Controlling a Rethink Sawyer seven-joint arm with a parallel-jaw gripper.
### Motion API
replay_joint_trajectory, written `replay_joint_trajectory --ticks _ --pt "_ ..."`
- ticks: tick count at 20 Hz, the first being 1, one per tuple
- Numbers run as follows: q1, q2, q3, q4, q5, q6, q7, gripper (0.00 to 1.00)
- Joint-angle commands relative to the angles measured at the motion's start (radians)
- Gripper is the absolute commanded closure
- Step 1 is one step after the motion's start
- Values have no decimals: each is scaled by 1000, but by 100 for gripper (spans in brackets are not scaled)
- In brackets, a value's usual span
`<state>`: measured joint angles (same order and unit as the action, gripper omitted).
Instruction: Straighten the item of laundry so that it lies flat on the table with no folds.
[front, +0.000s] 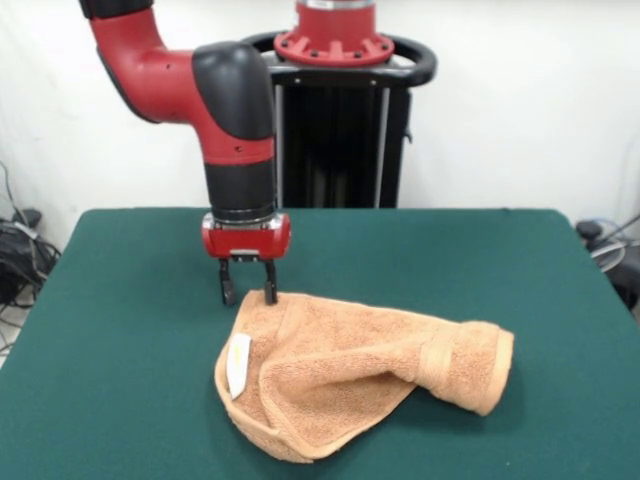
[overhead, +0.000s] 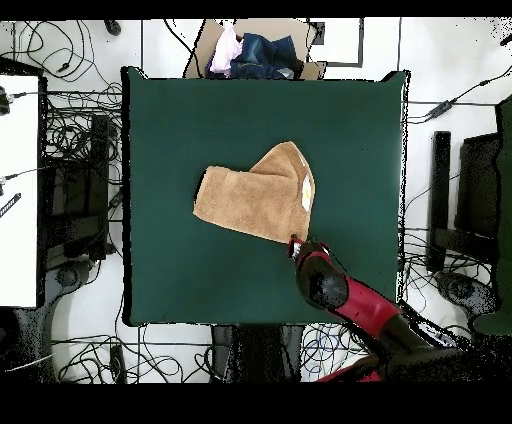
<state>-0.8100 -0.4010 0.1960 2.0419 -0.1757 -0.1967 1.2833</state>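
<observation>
Here, vertical arm (front: 238, 150) sets fingers (front: 247, 292) at towel (front: 350, 365) edge.

Backdrop is a plain white wall (front: 520, 100) across the top of the front view. Light floor (overhead: 440, 60) all round, strewn with black cables (overhead: 70, 130), thickest on the overhead's left. White desk (overhead: 18, 190) on the left edge. Cardboard box (overhead: 255, 45) with clothes (overhead: 262, 52) at top centre. Dark equipment (overhead: 438, 200) on the right.

The arm reaches straight down, its fingers (front: 248, 283) apparently almost fully parted.
</observation>
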Motion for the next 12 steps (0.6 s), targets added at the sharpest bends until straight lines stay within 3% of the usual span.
replay_joint_trajectory --ticks 1,12 --pt "68 232 23 -159 24 -84 228 0" --pt "73 249 9 -201 37 -67 216 0"
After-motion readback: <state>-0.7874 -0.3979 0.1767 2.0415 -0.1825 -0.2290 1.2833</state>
